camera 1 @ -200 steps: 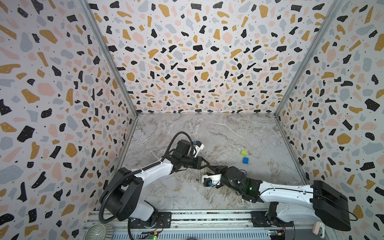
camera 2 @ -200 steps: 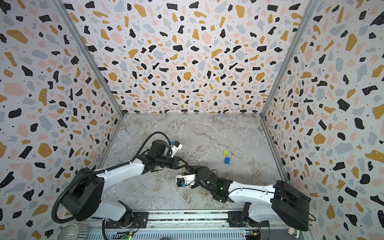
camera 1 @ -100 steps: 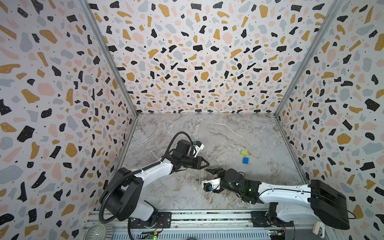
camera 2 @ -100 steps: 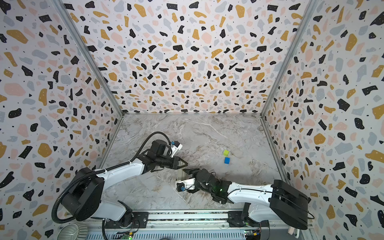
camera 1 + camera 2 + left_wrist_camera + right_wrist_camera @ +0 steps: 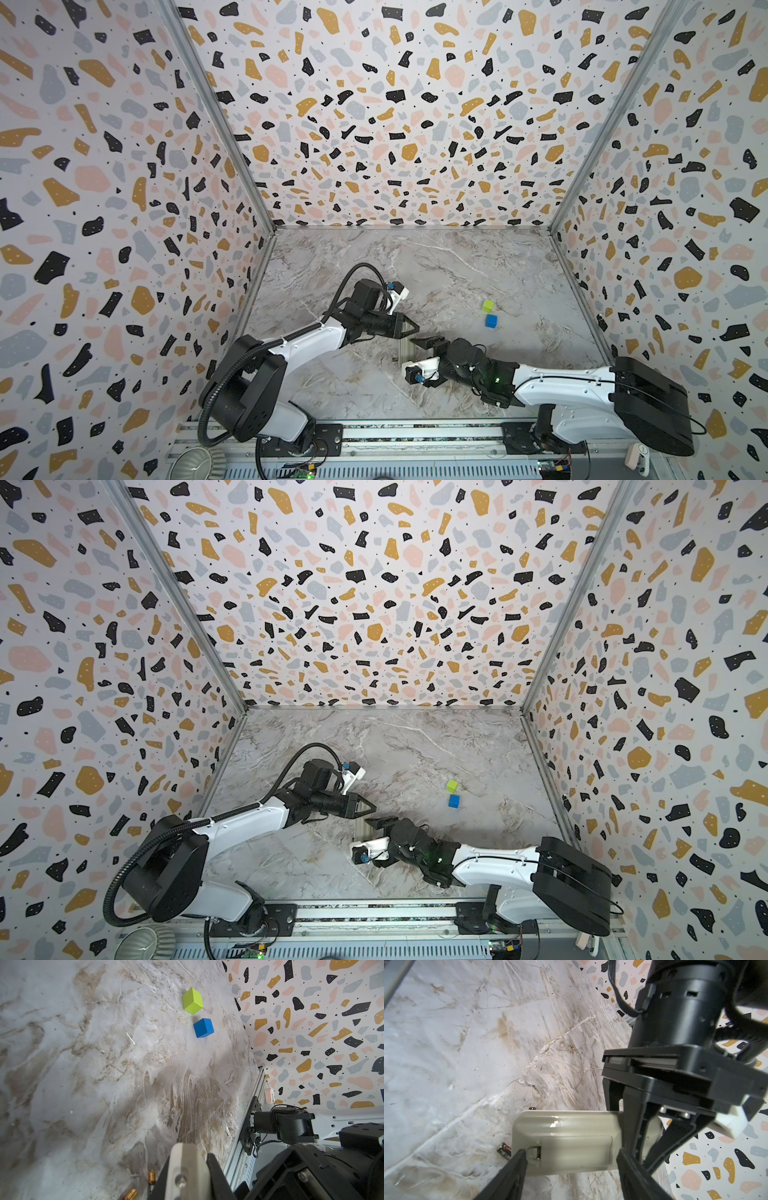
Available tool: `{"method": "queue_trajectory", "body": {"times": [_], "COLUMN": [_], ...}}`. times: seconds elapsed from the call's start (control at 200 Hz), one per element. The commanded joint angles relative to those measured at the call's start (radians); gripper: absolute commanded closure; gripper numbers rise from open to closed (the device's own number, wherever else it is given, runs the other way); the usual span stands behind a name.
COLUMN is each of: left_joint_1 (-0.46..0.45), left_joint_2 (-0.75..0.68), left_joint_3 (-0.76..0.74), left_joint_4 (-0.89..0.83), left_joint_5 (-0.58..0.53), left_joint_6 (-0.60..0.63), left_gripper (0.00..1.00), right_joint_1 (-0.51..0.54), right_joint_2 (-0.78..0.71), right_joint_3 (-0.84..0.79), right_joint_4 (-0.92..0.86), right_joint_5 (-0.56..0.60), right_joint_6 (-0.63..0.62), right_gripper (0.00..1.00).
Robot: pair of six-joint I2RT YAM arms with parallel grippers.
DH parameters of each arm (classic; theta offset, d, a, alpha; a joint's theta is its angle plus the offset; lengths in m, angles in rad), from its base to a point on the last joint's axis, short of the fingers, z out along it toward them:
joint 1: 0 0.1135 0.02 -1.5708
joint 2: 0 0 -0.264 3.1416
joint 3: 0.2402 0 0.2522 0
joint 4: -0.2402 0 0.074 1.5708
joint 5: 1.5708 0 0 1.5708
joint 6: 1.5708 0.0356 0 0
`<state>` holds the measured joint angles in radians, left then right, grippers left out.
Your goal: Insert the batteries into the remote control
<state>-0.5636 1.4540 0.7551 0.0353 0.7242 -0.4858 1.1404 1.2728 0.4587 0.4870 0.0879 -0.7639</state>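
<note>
The remote control (image 5: pixel 403 353) is held up off the table near the middle front, and my left gripper (image 5: pixel 410 328) is shut on one end of it. In the left wrist view that pale end (image 5: pixel 182 1155) sticks out between the shut jaws. The right wrist view shows the remote's back (image 5: pixel 571 1126) with its closed battery cover (image 5: pixel 575 1151). My right gripper (image 5: pixel 571 1155) is open, one finger at each side of the cover, holding nothing. Two batteries (image 5: pixel 152 1177) (image 5: pixel 131 1194) lie on the table below the remote; one battery (image 5: pixel 504 1150) shows past its end.
A green cube (image 5: pixel 488 306) and a blue cube (image 5: pixel 491 321) sit right of the grippers, towards the right wall. Patterned walls close the table on three sides. A metal rail (image 5: pixel 374 432) runs along the front edge.
My right gripper has opened and drawn back a little towards the front edge. The left arm and the remote have stayed where they were.
</note>
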Motion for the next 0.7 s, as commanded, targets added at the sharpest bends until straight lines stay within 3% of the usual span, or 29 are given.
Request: {"method": "queue_trajectory", "body": {"times": [0.0,0.691], "left_joint_1": [0.001,-0.012], "left_joint_2": [-0.005,-0.004], "left_joint_3": [0.015,0.013], "left_joint_4": [0.044,0.045], "left_joint_5": [0.041,0.052], "left_joint_6": [-0.013,-0.010], "left_gripper": [1.00,1.00], "right_joint_1": [0.002,0.008], "right_joint_2": [0.006,0.033], "right_joint_3": [0.019,0.026], "right_joint_4": [0.028,0.042], "right_joint_5": [0.025,0.115], "right_joint_6": [0.013,-0.002], "right_gripper": [0.28,0.31]}}
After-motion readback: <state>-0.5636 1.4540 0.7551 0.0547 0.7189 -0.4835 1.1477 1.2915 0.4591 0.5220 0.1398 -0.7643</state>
